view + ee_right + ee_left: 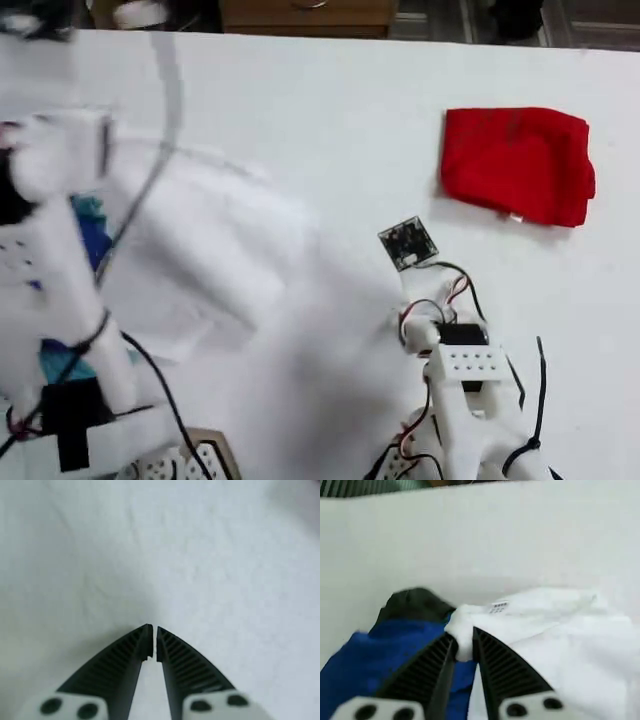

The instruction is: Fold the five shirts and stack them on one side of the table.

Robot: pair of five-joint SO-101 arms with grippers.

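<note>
Nearest, low in the left wrist view, the left gripper (464, 635) is clamped on a bunched fold of the white shirt (560, 630), near its collar label. The right gripper (152, 629) has its jaws almost together over the bare white table; no fabric is pinched between them.

In the high view the white shirt spreads loose and rumpled across the middle left of the frame. At the lower left of the left wrist view the blue shirt (380, 650) lies partly under it, with the black shirt (412, 605) just beyond, touching the blue. Farthest off, at the upper right of the high view, the red shirt (517, 165) sits folded on the table (330, 100), well apart from the rest.

The white shirt looks light, limp and thin: it should sag and drag rather than hold a shape, and a one-point pinch will probably bunch it. Better holds seem to be the shoulder seams or hem corners, one per gripper, kept taut while folding.
</note>
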